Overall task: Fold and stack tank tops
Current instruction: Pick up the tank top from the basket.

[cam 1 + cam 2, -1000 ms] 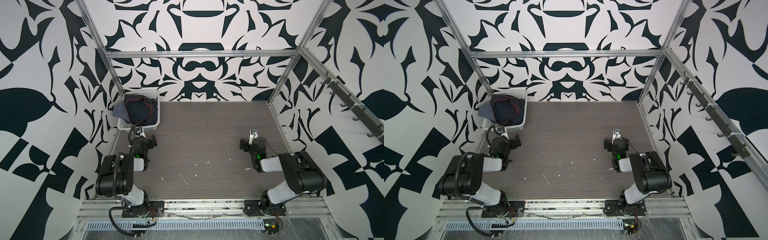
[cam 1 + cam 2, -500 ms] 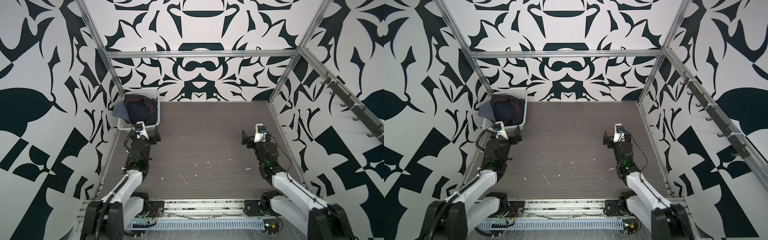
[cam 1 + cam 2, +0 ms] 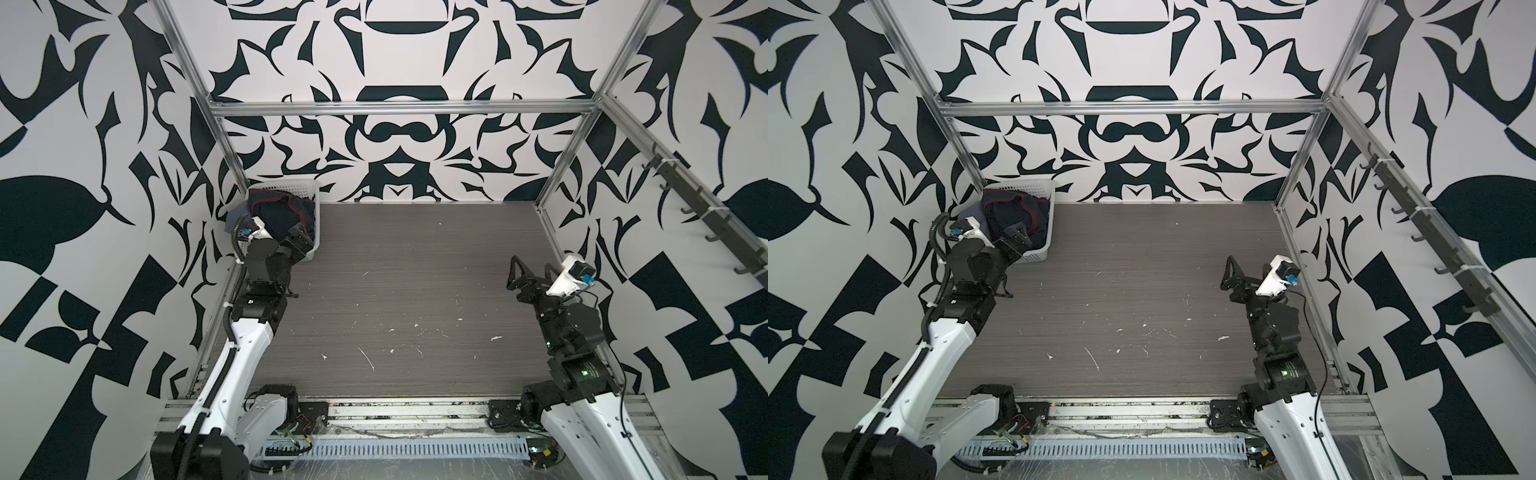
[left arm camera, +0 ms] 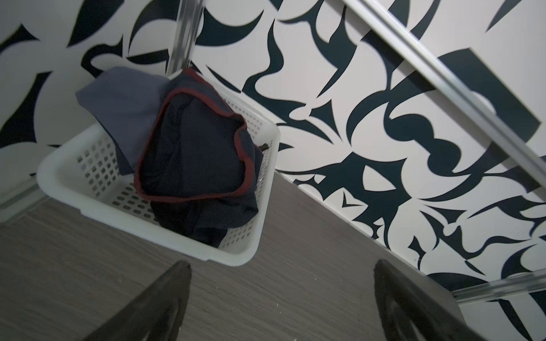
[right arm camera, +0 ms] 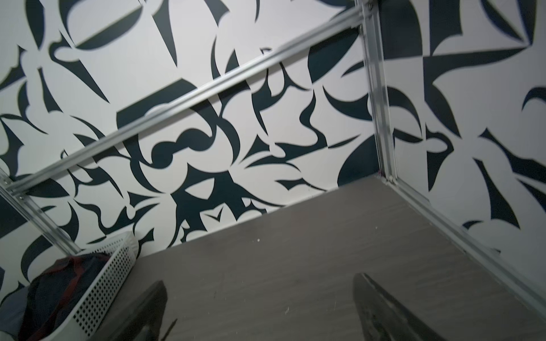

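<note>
Our left gripper (image 3: 300, 242) stands wide open with nothing between its jaws. It is raised at the near rim of the basket (image 3: 291, 187). A second ago its arm sat folded low near the front edge, with the gripper short of the basket; now the arm is stretched out toward the far left corner. Our right gripper (image 3: 532, 275) is spread just as wide and holds nothing. It too has come up out of its folded pose and has shifted toward the right wall. It hangs above the table (image 3: 415, 291), well apart from the basket. The basket and the cloth in it lie where they lay before.

Both tank tops are in the basket. In both top views the left arm covers part of the pile, and we make out little more than dark cloth with a red edge. The left wrist view opens it up. The navy tank top (image 4: 192, 153), edged in maroon, is bunched on top. The grey-blue tank top (image 4: 124, 106) lies under it and spills over the rim toward the wall corner. That view also shows our left fingers (image 4: 165, 295) clear of the cloth, with the basket ahead of them. The right wrist view catches only one end of the basket, with navy cloth in it.
</note>
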